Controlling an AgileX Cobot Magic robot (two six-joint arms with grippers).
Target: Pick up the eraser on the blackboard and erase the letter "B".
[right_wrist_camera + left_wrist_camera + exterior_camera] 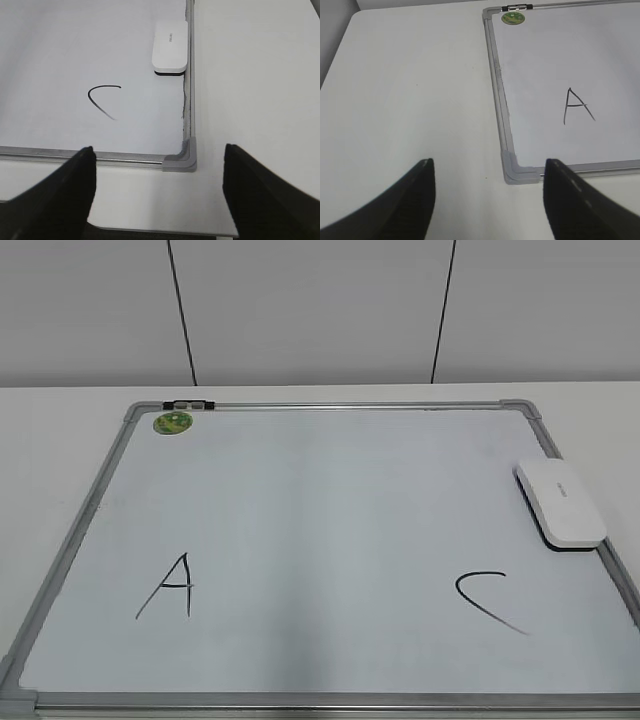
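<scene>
While the eraser (561, 503) lies flat at the right edge of the blackboard (300, 410), right of centre in the exterior frame and just above the "C" (488, 600), we find no "B" anywhere: the stretch of board between the "A" (170, 586) and the "C" is bare white, so by our reckoning the erasing is already done and the eraser set down. In the right wrist view the eraser (170, 46) sits in the upper middle, touching the frame rail, and our right gripper (157, 192) hangs off the board's near corner at the bottom of the frame, jaws spread wide and holding nothing. Over in the left wrist view our left gripper (487, 197) is likewise parted and empty, low in the frame beside the grey corner piece (515, 170), with the green magnet (513, 18) up top near the clip (517, 7). We judge little remains, perhaps only drawing both arms clear; if any trace survives, we'd need a fresh grasp across the eraser's narrow sides.
</scene>
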